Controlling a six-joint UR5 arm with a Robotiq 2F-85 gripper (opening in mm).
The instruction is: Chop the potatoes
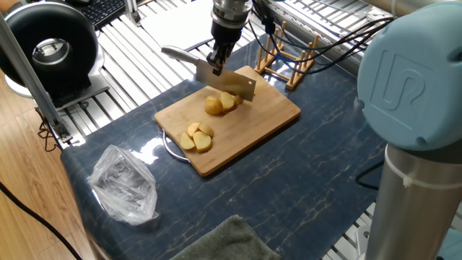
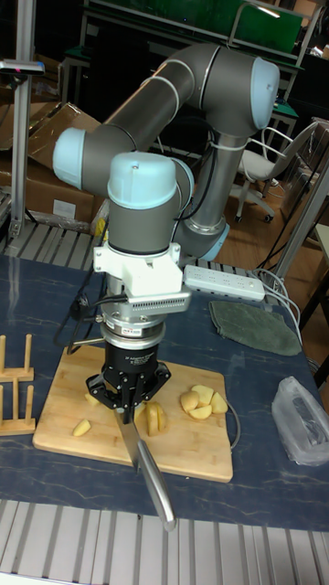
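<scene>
1. From my remote station I saw the pincer (image 1: 219,58) clamped on a cleaver (image 1: 225,81), grip near where blade meets handle; in the tall fixed view the pincer (image 2: 125,409) pointed straight down over the board.
2. Cleaver blade was edge-down, just above or touching the far potato cluster; I couldn't tell which. Its handle stuck out past the board's edge toward the metal rails.
3. Potatoes: the partly sliced cluster (image 1: 219,104) sat approx. mid-board, right under the blade; a second group of cut pieces (image 1: 195,137) lay nearer the board's front-left corner, apart from the first.
4. In the tall fixed view I saw more potato bits: one wedge (image 2: 81,427) toward the left end, slices (image 2: 153,419) beside the blade, and a pile (image 2: 203,401) toward the right end.
5. Bamboo cutting board (image 1: 274,108) lay on the dark blue marbled worktop (image 1: 310,180); a thin metal ring or wire (image 1: 167,148) poked out from under its near-left edge.
6. Wooden rack (image 1: 285,61) stood just past the board's far corner.
7. Crumpled clear plastic bag (image 1: 124,184) lay on the worktop, well apart from the board.
8. Grey-green cloth (image 1: 224,242) sat at the worktop's near edge.
9. White power strip (image 2: 224,281) lay behind the arm, w/ the same cloth next to it.
</scene>
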